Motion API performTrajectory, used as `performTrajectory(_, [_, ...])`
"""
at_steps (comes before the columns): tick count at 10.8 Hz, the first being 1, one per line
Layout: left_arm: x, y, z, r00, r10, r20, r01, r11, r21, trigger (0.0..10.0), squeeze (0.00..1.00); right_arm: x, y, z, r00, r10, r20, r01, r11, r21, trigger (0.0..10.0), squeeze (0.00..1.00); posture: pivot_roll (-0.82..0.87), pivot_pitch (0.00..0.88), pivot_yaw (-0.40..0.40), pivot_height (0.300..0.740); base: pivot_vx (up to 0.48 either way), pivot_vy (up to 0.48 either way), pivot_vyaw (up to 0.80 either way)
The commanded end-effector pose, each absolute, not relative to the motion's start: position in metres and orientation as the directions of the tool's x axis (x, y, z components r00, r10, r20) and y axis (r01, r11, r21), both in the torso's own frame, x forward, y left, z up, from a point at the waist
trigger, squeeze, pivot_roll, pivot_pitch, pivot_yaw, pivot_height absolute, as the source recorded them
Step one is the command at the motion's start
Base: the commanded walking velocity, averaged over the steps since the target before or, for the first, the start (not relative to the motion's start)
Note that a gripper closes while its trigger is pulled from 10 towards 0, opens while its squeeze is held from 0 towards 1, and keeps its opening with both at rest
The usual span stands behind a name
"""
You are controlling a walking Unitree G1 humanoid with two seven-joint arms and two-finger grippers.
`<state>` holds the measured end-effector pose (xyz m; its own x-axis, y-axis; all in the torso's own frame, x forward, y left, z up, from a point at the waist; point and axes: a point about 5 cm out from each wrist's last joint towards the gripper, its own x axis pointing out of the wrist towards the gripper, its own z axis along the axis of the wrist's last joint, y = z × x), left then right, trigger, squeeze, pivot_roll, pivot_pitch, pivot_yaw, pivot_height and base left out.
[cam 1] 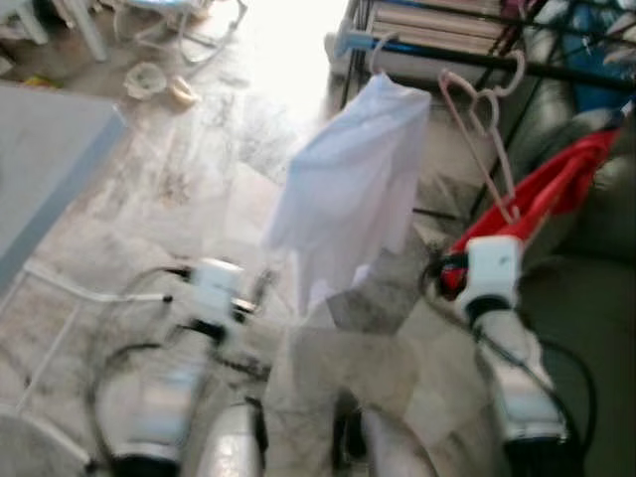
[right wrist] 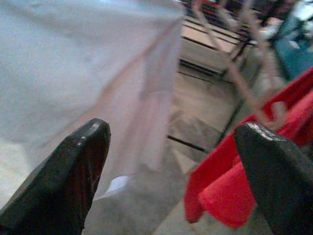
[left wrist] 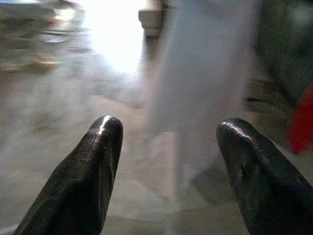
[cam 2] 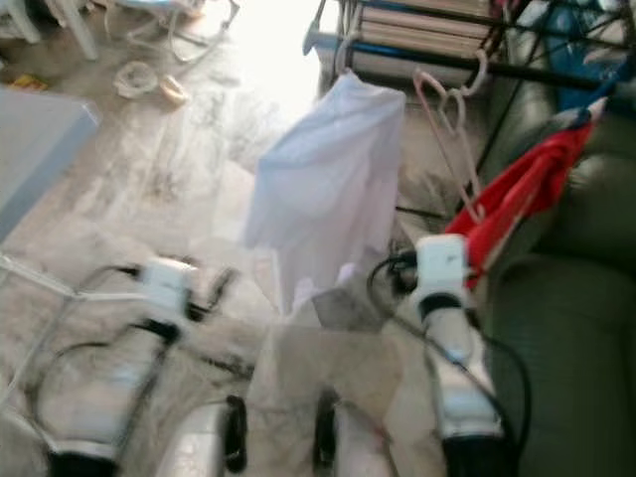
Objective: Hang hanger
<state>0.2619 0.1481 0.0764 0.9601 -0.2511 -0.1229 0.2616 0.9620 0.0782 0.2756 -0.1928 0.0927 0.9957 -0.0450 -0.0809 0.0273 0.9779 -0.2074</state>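
A white shirt [cam 1: 353, 189] hangs on a pale hanger whose hook [cam 1: 378, 50] sits over the black rack bar [cam 1: 447, 58]. To its right an empty pink hanger [cam 1: 482, 129] hangs from the same bar. My left gripper [left wrist: 168, 127] is open and empty, low over the floor, left of the shirt and pointing towards it. My right gripper [right wrist: 171, 129] is also open and empty. It is just below and right of the shirt's hem, near a red garment [right wrist: 220, 191]. The head views are blurred.
The red garment [cam 1: 547, 184] drapes over a green sofa [cam 2: 566, 298] at the right. A grey table edge [cam 1: 50, 149] stands at the left, with a white wire frame [cam 1: 89, 293] on the floor beside it. Small clutter [cam 1: 149, 79] lies on the far floor.
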Motion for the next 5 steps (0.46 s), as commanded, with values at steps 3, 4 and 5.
performTrajectory(3, [0.256, 0.150, 0.073, 0.968, -0.212, -0.132, 0.223, 0.972, 0.075, 10.0, 0.00, 0.276, -0.194, 0.093, 0.997, -0.070, -0.024, 0.065, 0.984, -0.164, 10.0, 0.00, 0.10, 0.121, -0.036, 0.740, -0.265, 0.000, 0.00])
performTrajectory(4, [0.258, 0.152, 0.074, 0.973, -0.196, -0.125, 0.206, 0.975, 0.077, 10.0, 0.00, 0.276, -0.193, 0.087, 0.994, -0.102, -0.043, 0.095, 0.986, -0.139, 10.0, 0.00, 0.09, 0.117, -0.027, 0.740, -0.259, 0.000, 0.00])
performTrajectory(5, [0.259, 0.154, 0.076, 0.975, -0.186, -0.121, 0.196, 0.978, 0.076, 10.0, 0.00, 0.276, -0.185, 0.081, 0.993, -0.088, -0.074, 0.078, 0.989, -0.125, 10.0, 0.00, 0.08, 0.126, -0.027, 0.740, -0.255, 0.000, 0.00])
